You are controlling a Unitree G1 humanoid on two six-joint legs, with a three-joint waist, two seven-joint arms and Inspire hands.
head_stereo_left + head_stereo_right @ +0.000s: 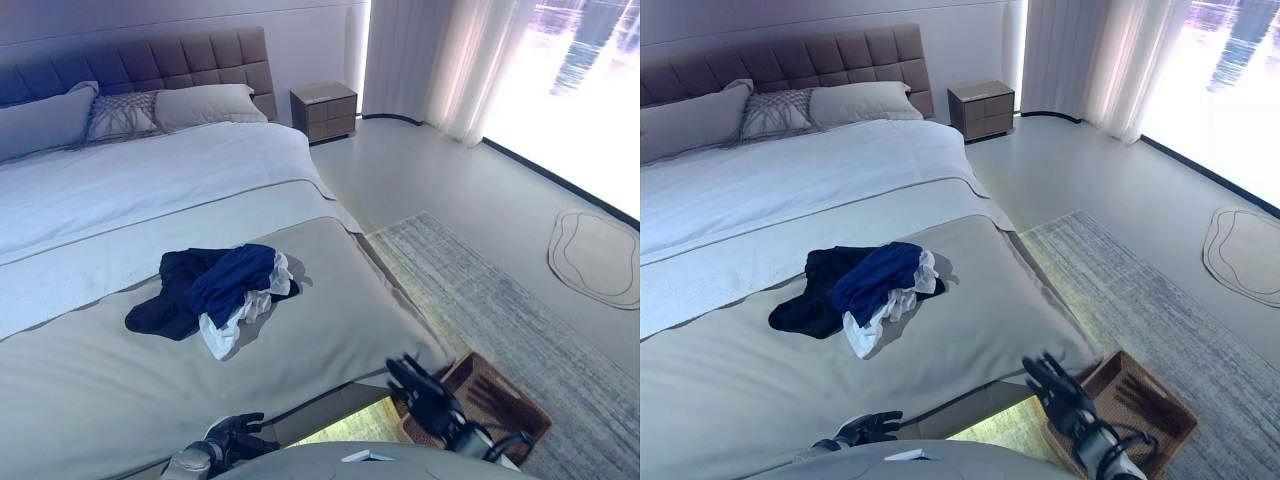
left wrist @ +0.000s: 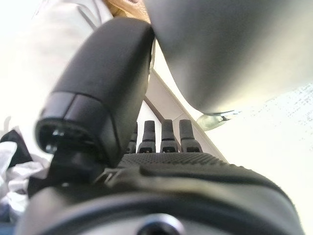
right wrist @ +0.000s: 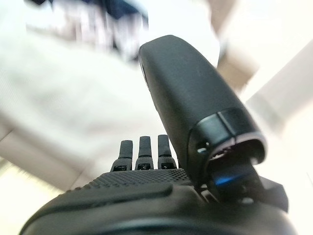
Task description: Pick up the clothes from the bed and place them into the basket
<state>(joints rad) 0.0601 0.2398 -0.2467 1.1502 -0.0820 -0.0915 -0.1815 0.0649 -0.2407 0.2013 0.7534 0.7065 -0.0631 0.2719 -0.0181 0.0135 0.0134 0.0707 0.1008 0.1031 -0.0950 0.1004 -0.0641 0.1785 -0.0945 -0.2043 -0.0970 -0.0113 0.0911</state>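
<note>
On the grey bedspread of the wide bed (image 1: 330,330), a crumpled heap of dark navy, blue and white clothes (image 1: 215,290) lies well apart from both dark robot hands, the left hand (image 1: 232,440) and right hand (image 1: 425,392), whose fingers (image 3: 142,149) are straight and hold nothing. Soft, light and floppy by the look of it, the heap would best be gathered at its bunched middle, then carried to the brown wicker basket (image 1: 1150,400) on the floor beside the bed's foot.
</note>
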